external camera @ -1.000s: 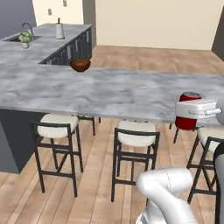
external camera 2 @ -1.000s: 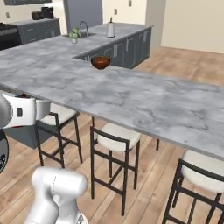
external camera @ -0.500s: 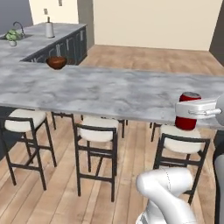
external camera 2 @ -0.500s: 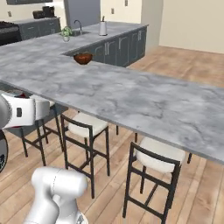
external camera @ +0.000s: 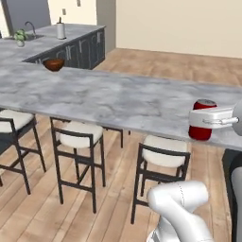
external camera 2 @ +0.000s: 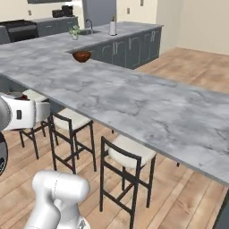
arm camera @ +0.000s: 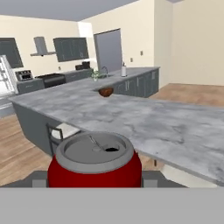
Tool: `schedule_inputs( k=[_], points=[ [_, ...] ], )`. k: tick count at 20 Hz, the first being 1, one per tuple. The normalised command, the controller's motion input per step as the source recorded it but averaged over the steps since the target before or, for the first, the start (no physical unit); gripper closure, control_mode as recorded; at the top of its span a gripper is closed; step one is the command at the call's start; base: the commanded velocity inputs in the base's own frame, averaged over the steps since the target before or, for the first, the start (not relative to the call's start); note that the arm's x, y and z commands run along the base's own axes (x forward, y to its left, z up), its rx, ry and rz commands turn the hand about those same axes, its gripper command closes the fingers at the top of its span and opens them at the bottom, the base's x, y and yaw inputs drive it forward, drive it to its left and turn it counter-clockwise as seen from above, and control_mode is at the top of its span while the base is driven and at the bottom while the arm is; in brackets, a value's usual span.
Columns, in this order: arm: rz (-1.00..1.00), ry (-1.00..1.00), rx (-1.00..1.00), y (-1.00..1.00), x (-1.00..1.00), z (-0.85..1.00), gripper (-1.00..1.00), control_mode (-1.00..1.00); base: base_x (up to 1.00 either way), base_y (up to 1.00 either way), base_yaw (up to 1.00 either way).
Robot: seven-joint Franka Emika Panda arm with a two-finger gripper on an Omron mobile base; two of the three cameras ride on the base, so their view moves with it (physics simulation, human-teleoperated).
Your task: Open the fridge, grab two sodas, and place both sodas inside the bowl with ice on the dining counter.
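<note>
Rendered kitchen, seen from a mobile robot w/ a white arm. Landmark: the long light-grey marble dining counter (external camera: 108, 99) w/ darker veins, running across the scene, dark-framed stools w/ pale cushions (external camera: 78, 134) tucked under its near edge.

The two-finger gripper (external camera: 204, 120) is clenched on a small red soda can w/ a silvery top (external camera: 202, 120). Can is upright, held at the counter's near edge toward its right end in the left base view. In the hand view the can (arm camera: 94, 162) sits close up between the tips, pull-tab and mouth on top visible. No brand, label or writing readable on the can or anywhere else.

Key relation: the round, shallow, dark reddish-brown bowl (external camera: 53, 64) sits on the counter at its far left end, near where the counter meets the dark-cabinet run w/ the sink. So the bowl lies well apart from the gripper, ahead and to the left, across most of the counter's length. In the hand view the bowl (arm camera: 105, 92) shows beyond the can, roughly straight ahead. Contents too small to make out.

Judgement: can is in transit; next move prob. continues along the counter's long axis toward its right end, away from the bowl, before lowering the can in, upright axis kept vertical.
</note>
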Motion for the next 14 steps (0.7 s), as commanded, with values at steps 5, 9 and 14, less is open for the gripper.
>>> schedule_inputs(
  k=[5, 9, 14],
  points=[
    [0.0, 0.0, 0.0, 0.0, 0.0, 0.0, 1.0, 1.0, -0.07, -1.0, 0.22],
    [0.0, 0.0, 0.0, 0.0, 0.0, 0.0, 1.0, 1.0, -0.13, -1.0, 0.19],
    [0.0, 0.0, 0.0, 0.0, 0.0, 0.0, 1.0, 1.0, -0.17, -1.0, 0.17]
  ],
)
